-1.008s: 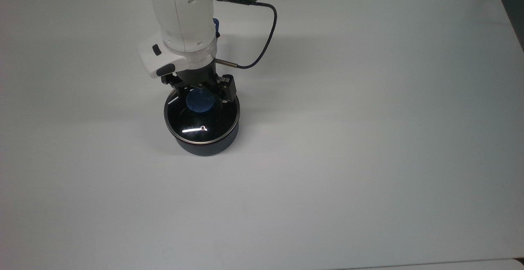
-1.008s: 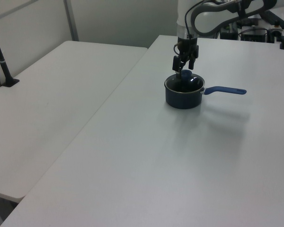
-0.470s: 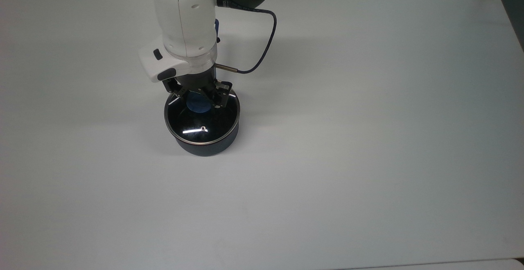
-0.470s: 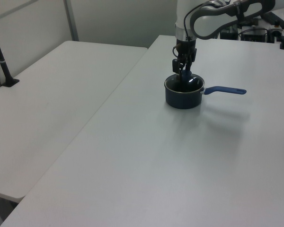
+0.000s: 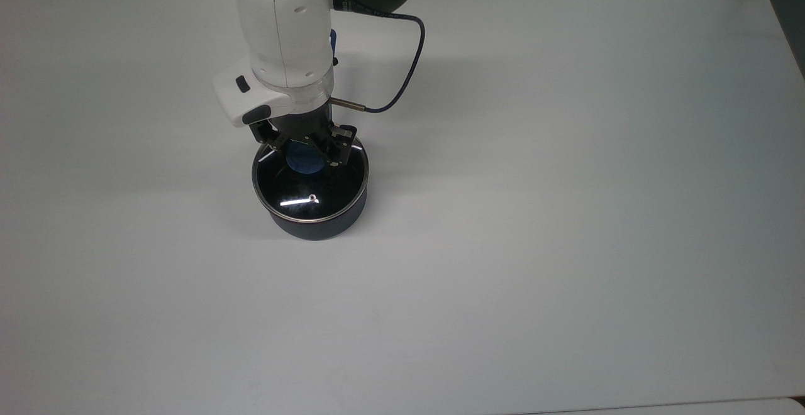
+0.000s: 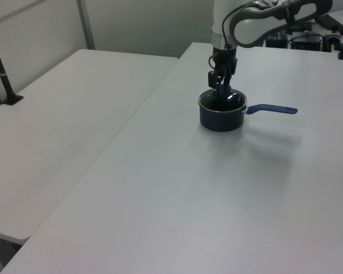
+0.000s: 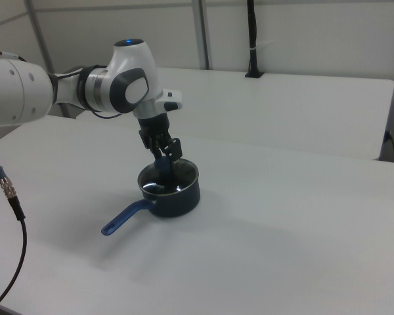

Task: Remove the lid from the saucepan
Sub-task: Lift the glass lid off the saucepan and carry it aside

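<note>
Top view: hand (image 5: 306, 149) seemingly clamped on the knob of the lid (image 5: 308, 188), atop the saucepan (image 5: 314, 223).

The worktop (image 5: 566, 214) lay bare on every side of the saucepan (image 5: 312, 223), leaving open passage to the top view's left, right and near edge. The saucepan's handle (image 6: 271, 108) jutted toward the left view's right. Directly above the lid (image 5: 308, 192), the hand (image 5: 306, 151) and arm blocked access. A cable (image 5: 402, 75) looped out on the top view's right of the arm.
</note>
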